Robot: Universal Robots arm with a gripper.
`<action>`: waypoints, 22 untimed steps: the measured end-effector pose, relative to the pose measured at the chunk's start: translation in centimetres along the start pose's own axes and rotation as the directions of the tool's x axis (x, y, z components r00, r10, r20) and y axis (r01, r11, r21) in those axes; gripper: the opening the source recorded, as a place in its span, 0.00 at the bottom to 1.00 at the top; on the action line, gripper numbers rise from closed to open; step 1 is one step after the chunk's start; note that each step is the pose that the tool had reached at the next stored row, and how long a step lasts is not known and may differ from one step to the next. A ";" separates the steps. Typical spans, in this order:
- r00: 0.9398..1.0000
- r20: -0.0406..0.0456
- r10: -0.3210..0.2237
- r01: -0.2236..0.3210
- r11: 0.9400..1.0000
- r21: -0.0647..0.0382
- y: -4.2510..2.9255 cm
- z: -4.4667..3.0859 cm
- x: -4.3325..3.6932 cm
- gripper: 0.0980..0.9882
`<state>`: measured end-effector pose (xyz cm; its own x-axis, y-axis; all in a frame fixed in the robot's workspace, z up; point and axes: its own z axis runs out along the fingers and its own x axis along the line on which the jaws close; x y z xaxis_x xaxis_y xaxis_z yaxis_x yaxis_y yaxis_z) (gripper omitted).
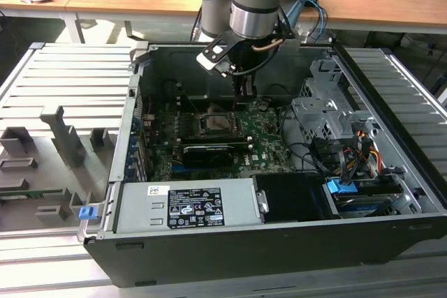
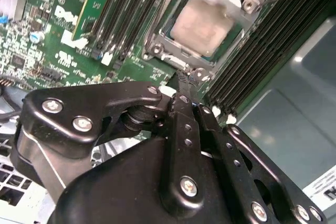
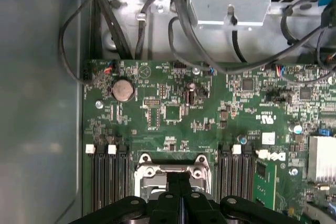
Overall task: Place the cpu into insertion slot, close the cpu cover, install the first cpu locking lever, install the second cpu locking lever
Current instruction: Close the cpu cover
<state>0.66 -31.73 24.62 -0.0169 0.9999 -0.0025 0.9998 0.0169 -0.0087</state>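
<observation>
The fingers [image 2: 182, 90] are pressed together into one narrow black tip, which sits just at the edge of the cpu cover [image 2: 157, 45]. Whether the tip touches that edge cannot be told. The cover lies flat as a silver frame, and the pale face of the cpu [image 2: 202, 24] shows through its cut-out, seated in the insertion slot [image 1: 218, 125]. Long black memory slots [image 2: 131, 14] flank the socket on both sides of the green motherboard [image 3: 168, 108].

In the exterior view the arm reaches down into the far half of the open computer case [image 1: 279, 242]. A grey power supply [image 1: 188, 207] lies along the near wall. The case stands on a ribbed grey worktop [image 1: 63, 82].
</observation>
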 end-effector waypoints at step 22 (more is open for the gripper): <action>1.000 0.000 -0.014 0.014 1.000 0.000 -3.98 1.37 0.08 0.01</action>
<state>-3.34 -31.73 23.29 -0.0306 0.9995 -0.0025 0.9995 0.0306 -0.0084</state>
